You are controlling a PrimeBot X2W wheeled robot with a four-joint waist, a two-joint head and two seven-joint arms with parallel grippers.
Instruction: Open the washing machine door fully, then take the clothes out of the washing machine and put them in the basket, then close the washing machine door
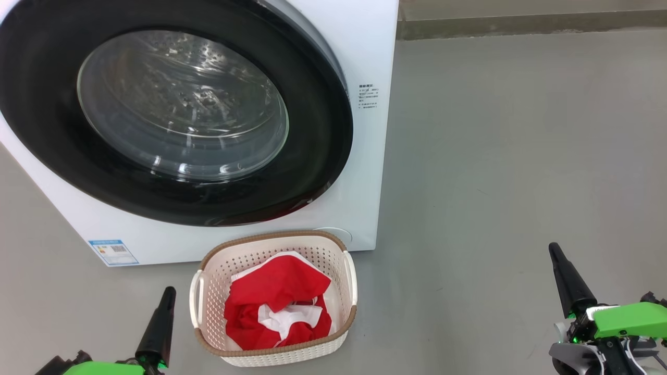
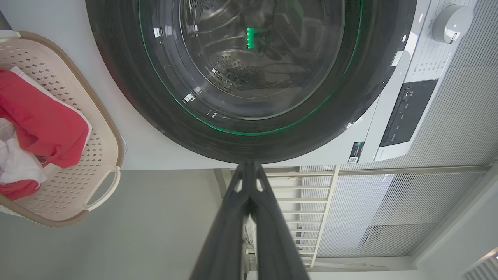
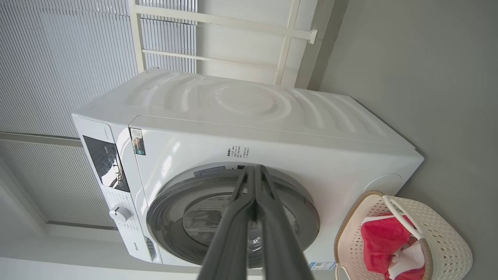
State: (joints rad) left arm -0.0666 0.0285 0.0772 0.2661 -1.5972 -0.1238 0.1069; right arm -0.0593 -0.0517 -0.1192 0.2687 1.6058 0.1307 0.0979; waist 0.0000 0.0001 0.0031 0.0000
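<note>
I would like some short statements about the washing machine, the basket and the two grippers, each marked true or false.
1. The door of the washing machine is closed. True.
2. The basket is empty. False: red and white clothes lie in it.
3. The left gripper holds a garment. False: it is shut on nothing.
4. The right gripper is shut and apart from the basket. True.
5. The basket stands on the floor in front of the washing machine. True.
</note>
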